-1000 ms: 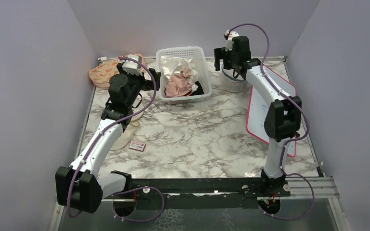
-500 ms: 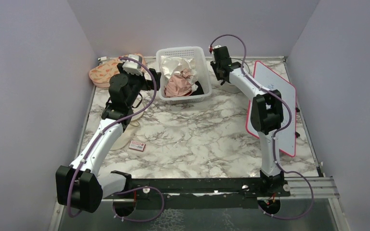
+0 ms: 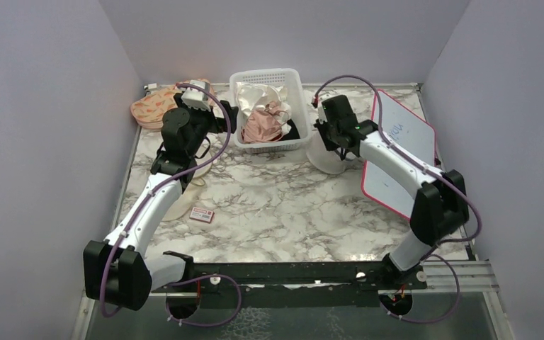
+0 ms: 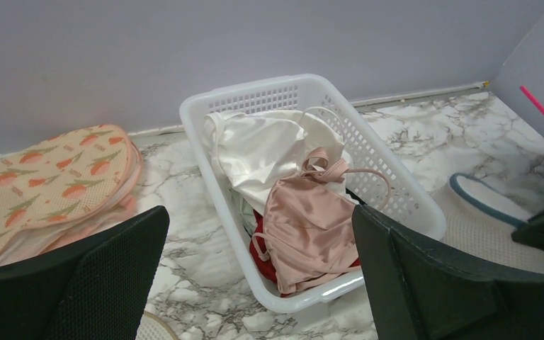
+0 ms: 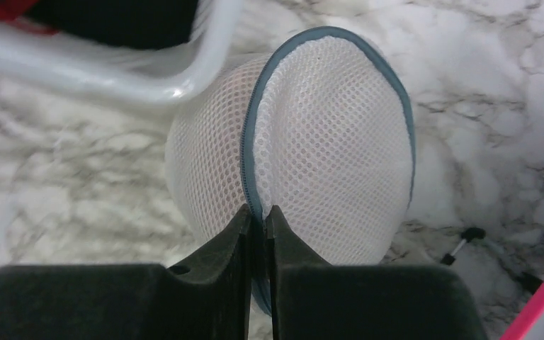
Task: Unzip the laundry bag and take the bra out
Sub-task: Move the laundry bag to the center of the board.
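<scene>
The laundry bag [image 5: 340, 142], a round white mesh pouch with a blue-grey zip rim, rests on the marble just right of the basket [image 3: 324, 157]. My right gripper [image 5: 257, 212] is shut on its zip rim, the fingers pinching the blue seam from the near side [image 3: 334, 134]. A faint pink tint shows through the mesh, but the bra itself is hidden. My left gripper [image 4: 258, 219] hangs open by the basket's left side [image 3: 228, 117] with nothing between its fingers. Part of the laundry bag [image 4: 485, 205] also shows at the right of the left wrist view.
The white slotted basket [image 3: 294, 106] at the back holds cream and peach satin cloths [image 4: 312, 219]. A flat tulip-print pouch [image 3: 157, 106] lies back left. A pink-rimmed whiteboard [image 3: 397, 163] lies at the right. A small red card [image 3: 202, 214] lies near the left arm.
My right gripper closed on the bag's zip rim and swung from the back right toward the basket's front right corner, bringing the bag with it. The left arm stayed put.
</scene>
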Tool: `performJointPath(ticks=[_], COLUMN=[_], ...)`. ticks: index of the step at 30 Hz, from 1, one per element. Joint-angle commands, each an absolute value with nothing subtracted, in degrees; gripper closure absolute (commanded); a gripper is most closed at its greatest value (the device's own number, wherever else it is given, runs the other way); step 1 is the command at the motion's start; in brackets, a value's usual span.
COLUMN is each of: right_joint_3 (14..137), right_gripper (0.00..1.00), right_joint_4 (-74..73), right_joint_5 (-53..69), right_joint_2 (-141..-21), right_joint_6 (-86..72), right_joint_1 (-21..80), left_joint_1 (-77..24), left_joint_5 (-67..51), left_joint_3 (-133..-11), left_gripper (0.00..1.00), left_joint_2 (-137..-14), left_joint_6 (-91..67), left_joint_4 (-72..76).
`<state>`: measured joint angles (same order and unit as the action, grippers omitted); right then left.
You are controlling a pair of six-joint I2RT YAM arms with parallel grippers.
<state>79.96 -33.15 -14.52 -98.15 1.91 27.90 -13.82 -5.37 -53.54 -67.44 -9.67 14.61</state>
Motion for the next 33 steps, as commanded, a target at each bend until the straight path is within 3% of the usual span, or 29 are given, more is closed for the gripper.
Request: performJointPath(ticks=[1,6,13,16,18,21,25,33], right_joint_3=[70.2,62.1,64.9,65.0,62.5,59.2,63.7,65.8], right_gripper=[0.92,0.92,0.91,0.77,0.54,0.34,0.25,0.24], right_joint_4=[-32.8,-25.9,-26.5,-22.1,-14.3,-2.7,-9.6,-20.4], right_joint_5=[-0.4,16.7,15.1,20.4,26.2,35.5,31.6,11.9], right_joint_2=[-88.8,-81.9,-86.2,-86.5,-86.1,-85.2,-81.9,-67.6], right_joint_6=[-1.2,-1.9,-13.6,-21.4,-28.8,-36.6,-32.8,-27.4], right_joint_1=[29.4,30.4,38.3,42.4,43.7,44.3,44.4,44.3], left_joint_1=[-13.3,-12.0,-11.4,-11.4,-11.4,-11.5,-12.0,-15.0], left_joint_5=[-8.4,-10.5,-10.6,-10.4,-10.3,-10.2,-10.1,-11.0], left_joint_3=[-53.3,-53.7,-53.6,-53.4,-53.4,-53.4,-53.1,-54.1], left_gripper=[0.01,0.01,0.01,0.01,0.01,0.01,0.01,0.01], left_joint_2=[-68.3,-68.8,-69.6,-69.9,-70.2,-70.3,-70.1,-72.0], left_joint_6=[-11.0,-12.4,-12.7,-12.6,-12.4,-12.2,-11.6,-12.3], left_joint_4=[16.5,16.7,16.8,16.9,16.8,16.6,16.6,15.1])
